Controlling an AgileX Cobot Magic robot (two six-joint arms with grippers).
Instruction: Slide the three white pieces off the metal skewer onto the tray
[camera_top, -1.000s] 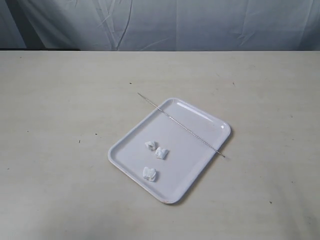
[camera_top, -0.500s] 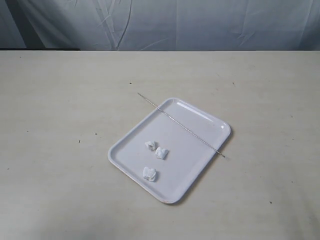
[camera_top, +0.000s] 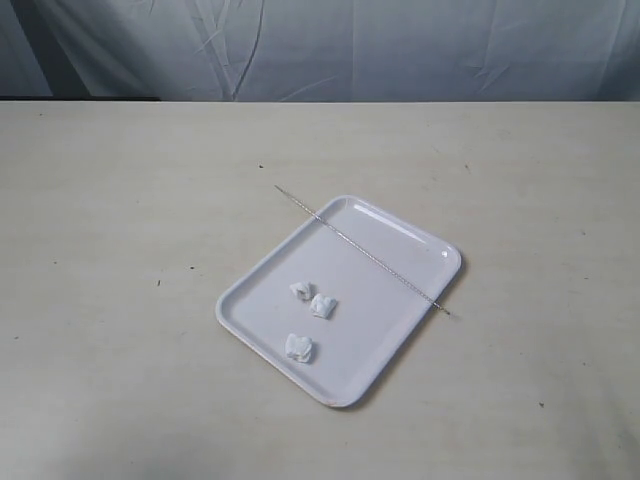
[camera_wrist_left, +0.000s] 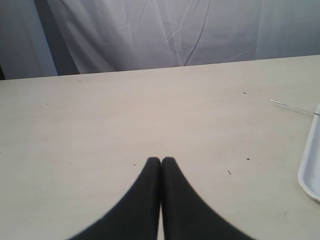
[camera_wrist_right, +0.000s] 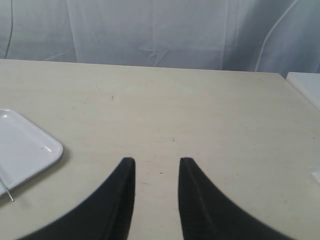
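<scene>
The glossy white tray (camera_top: 400, 300) lies near the middle of the table. Three white pieces rest loose on it: two close together (camera_top: 301, 290) (camera_top: 323, 306) and one nearer the front rim (camera_top: 299, 348). The bare metal skewer (camera_top: 362, 252) lies diagonally across the tray's far end, both tips past the rim. Neither gripper shows in the exterior view. My left gripper (camera_wrist_left: 161, 160) is shut with nothing in it, over bare table, with the skewer's tip (camera_wrist_left: 292, 106) and the tray's edge (camera_wrist_left: 310, 172) off to one side. My right gripper (camera_wrist_right: 157, 161) is open and empty; a tray corner (camera_wrist_right: 30, 145) sits beside it.
A wrinkled pale curtain (camera_top: 330, 45) hangs behind the table's far edge. The tabletop (camera_top: 120, 250) is beige with small dark specks. A white surface (camera_wrist_right: 306, 82) shows beyond the table's edge in the right wrist view.
</scene>
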